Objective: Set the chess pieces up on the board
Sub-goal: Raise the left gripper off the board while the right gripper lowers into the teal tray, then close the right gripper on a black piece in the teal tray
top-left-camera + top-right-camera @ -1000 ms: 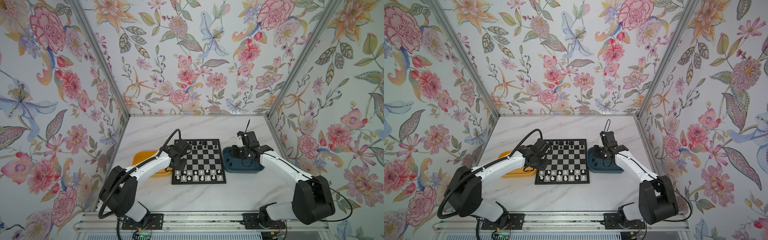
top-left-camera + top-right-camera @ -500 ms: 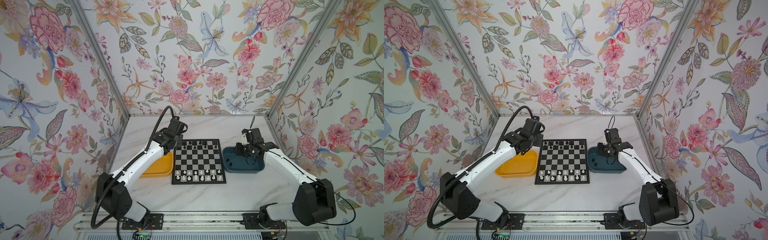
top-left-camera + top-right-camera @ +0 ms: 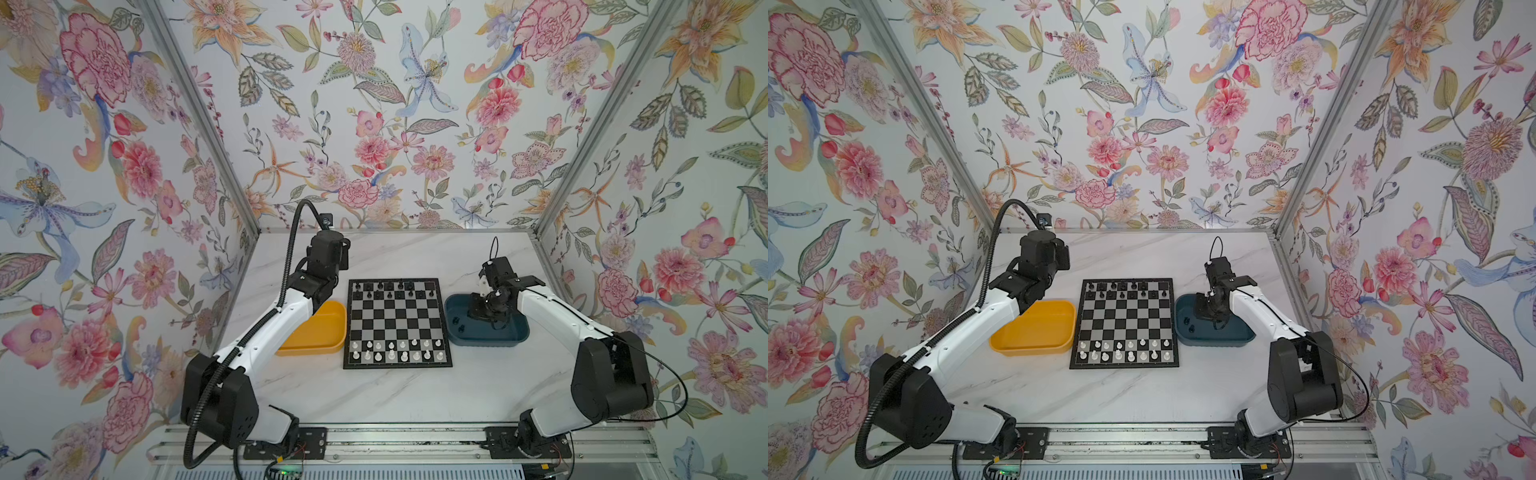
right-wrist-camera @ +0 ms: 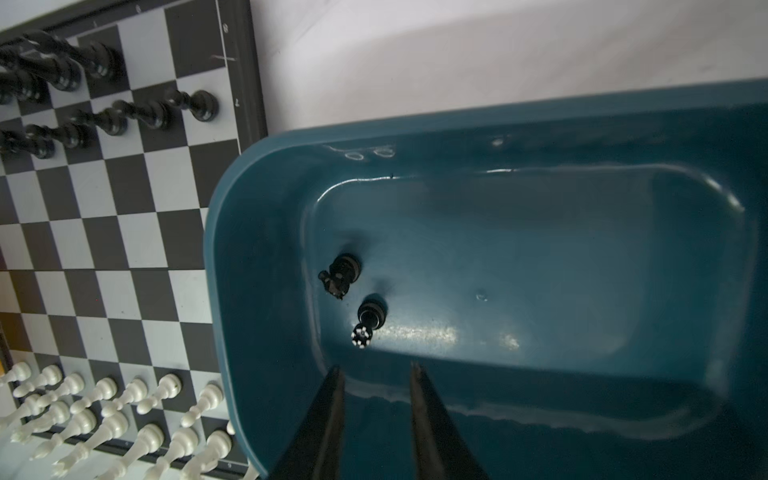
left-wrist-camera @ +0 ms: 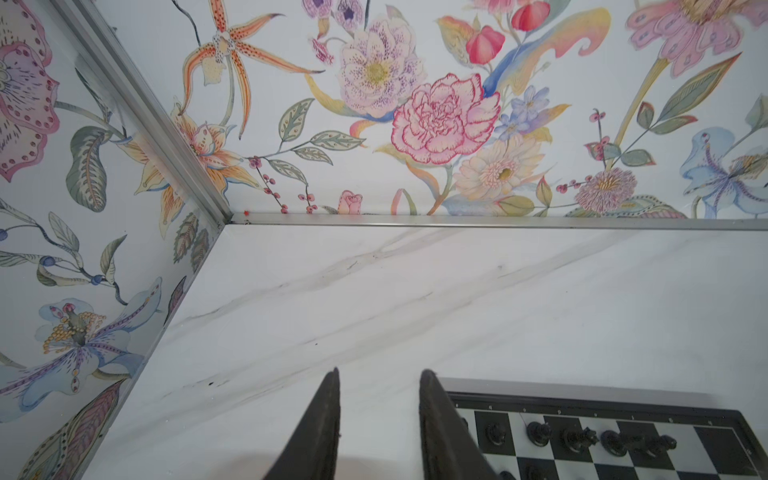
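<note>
The board [image 3: 397,320] [image 3: 1125,322] lies mid-table. Black chess pieces [image 3: 388,291] stand in its two far rows and white ones [image 3: 395,351] in its two near rows. My left gripper [image 5: 378,372] [image 3: 330,251] hangs raised beside the board's far left corner, open and empty, over bare marble. My right gripper [image 4: 377,368] [image 3: 484,309] is inside the dark blue tray [image 4: 257,249] [image 3: 515,332], open with nothing between its fingers. Just ahead of its tips lie a black knight [image 4: 340,274] and another black piece [image 4: 371,318].
A yellow tray [image 3: 324,332] [image 3: 1034,332] sits left of the board, partly under my left forearm, with nothing showing in it. Floral walls close in the table on the left, right and back. The marble top [image 5: 415,299] runs behind the board.
My left gripper lifted off the board's left side and swung back to the far left corner, its jaws widening a little. The right gripper stayed over the blue tray.
</note>
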You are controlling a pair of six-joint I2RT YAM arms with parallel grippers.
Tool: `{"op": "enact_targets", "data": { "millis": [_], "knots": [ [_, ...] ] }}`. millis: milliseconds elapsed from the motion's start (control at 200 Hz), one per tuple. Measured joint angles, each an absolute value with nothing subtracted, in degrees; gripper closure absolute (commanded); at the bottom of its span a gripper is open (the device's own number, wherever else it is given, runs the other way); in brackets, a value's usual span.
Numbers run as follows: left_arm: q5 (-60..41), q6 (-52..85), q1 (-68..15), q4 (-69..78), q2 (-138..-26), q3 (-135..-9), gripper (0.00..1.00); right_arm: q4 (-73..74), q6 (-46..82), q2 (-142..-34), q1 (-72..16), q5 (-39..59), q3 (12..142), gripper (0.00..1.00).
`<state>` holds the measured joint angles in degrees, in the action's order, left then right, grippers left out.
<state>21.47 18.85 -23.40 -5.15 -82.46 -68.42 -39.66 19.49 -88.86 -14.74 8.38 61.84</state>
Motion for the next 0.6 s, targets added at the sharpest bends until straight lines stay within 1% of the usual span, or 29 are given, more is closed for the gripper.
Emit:
{"op": "enact_targets", "data": {
  "millis": [295,601],
  "knots": [
    [21.41,17.65,-22.22,1.85,-86.87,-68.55,0.66,-42.22,19.31,-91.44,-15.07,9.96,62.72,0.70],
    [21.26,17.32,-21.85,4.27,-87.15,-68.55,0.65,-42.85,19.27,-95.04,-17.56,10.04,65.76,0.66]
  ]
}}
